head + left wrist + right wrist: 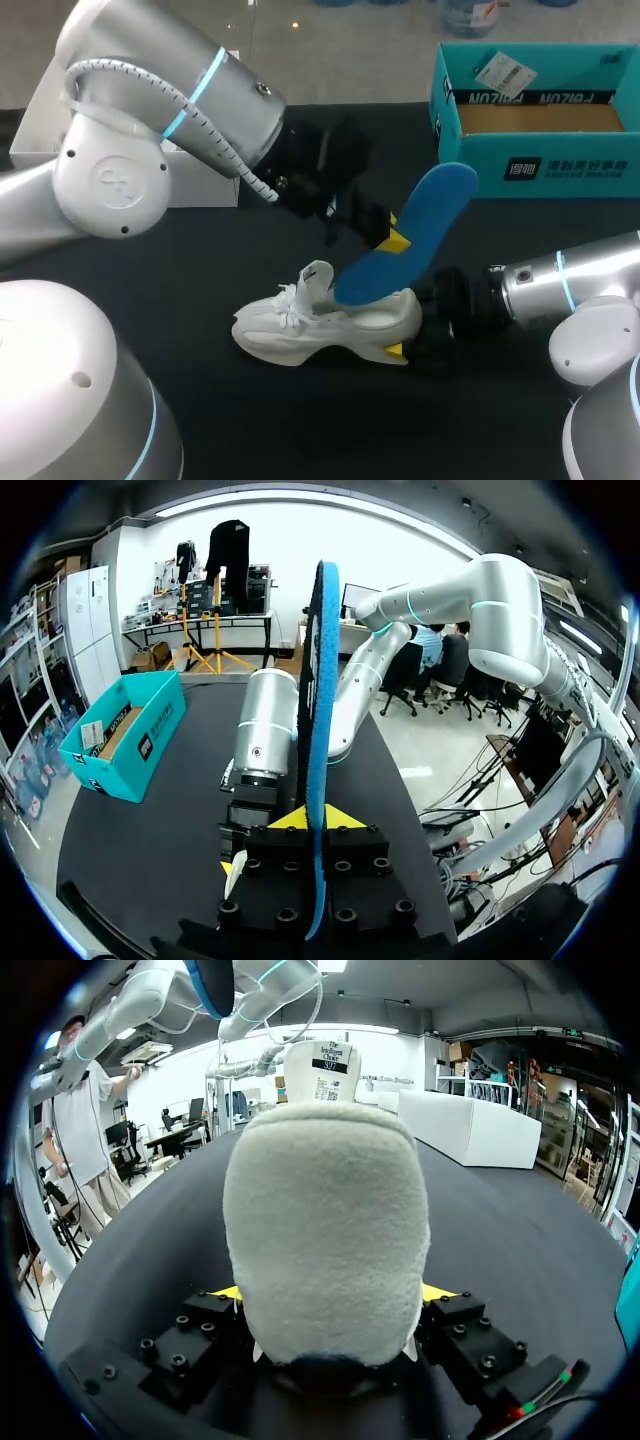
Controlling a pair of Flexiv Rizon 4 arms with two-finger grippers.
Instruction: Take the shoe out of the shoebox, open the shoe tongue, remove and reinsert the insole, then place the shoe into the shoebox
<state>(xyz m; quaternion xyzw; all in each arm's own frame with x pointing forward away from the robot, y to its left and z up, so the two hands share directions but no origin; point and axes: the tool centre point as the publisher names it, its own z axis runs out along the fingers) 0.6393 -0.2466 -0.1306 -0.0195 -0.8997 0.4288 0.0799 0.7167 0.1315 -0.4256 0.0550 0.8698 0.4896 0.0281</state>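
A white shoe [325, 325] lies on the black table, toe toward my left, its tongue [318, 280] standing up. My right gripper [400, 348] is shut on the heel; in the right wrist view the heel [325, 1230] fills the gap between the right gripper [330, 1295] fingers. A blue insole [410, 235] slants up from the shoe's opening. My left gripper [392, 238] is shut on its middle. In the left wrist view the insole [320, 680] stands edge-on between the left gripper [320, 818] tips. The teal shoebox [540, 150] stands open at the back right.
A white box [40, 125] sits at the back left, behind my left arm. The shoebox [130, 735] shows beside my right arm [265, 730] in the left wrist view. A paper tag [505, 70] rests on the shoebox's far wall.
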